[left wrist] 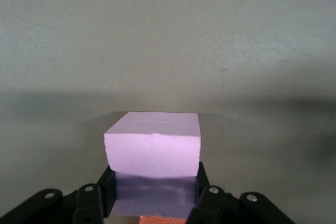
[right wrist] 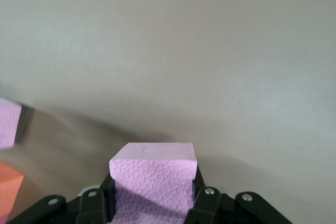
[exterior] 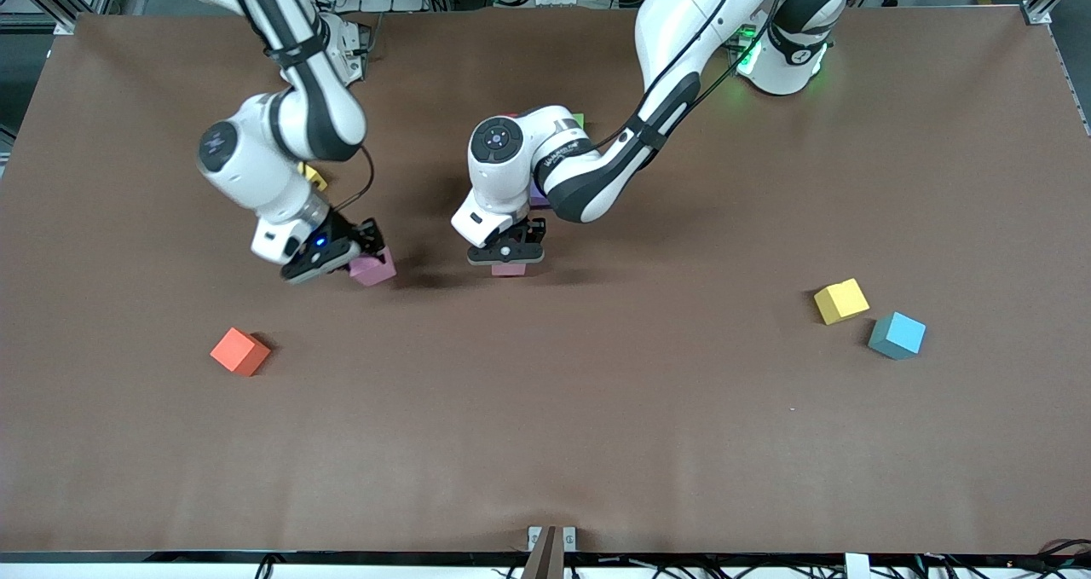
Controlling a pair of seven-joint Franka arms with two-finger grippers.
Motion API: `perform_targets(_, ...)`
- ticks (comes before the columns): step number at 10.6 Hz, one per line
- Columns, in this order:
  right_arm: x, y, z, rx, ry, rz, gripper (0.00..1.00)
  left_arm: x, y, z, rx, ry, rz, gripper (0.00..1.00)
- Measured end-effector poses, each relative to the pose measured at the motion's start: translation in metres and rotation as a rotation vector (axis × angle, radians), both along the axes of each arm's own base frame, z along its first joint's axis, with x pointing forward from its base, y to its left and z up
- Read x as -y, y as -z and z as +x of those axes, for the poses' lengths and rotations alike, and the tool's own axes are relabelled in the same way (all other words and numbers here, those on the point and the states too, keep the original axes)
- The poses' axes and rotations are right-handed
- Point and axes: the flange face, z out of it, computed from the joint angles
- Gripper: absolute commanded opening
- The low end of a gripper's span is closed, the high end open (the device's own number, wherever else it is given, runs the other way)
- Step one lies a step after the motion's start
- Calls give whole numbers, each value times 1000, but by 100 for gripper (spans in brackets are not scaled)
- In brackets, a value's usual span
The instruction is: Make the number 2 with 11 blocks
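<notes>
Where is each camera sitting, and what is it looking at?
Front view: high up across the table, facing both arms; left gripper and right gripper each grip a pink block.
Left wrist view: on the left arm's wrist, looking past its gripper at its pink block.
Right wrist view: on the right arm's wrist, looking at its own pink block.
Shared: the orange block shows in the front and right wrist views.

Open table [exterior: 545, 442] nearest the front camera; only orange block [exterior: 239, 351], yellow block [exterior: 840, 300], light-blue block [exterior: 897, 335] intrude.

Pink blocks [exterior: 373, 268] [exterior: 509, 268] gripped; orange [exterior: 239, 351], yellow [exterior: 840, 300], blue [exterior: 897, 335] loose
</notes>
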Motion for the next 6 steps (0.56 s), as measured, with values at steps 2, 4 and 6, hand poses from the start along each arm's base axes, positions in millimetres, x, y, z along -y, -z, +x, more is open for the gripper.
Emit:
perform_targets(2, 27, -14, 38, -58, 17, 15, 9, 1, 0, -1, 1, 1, 0, 44)
perform_targets(4, 44, -30, 69, -107, 21, -3, 7, 1, 0, 0, 2, 2, 0, 44)
perform_targets(6, 39, -41, 86, -160, 39, -25, 7, 1, 2, -1, 1, 3, 1, 45)
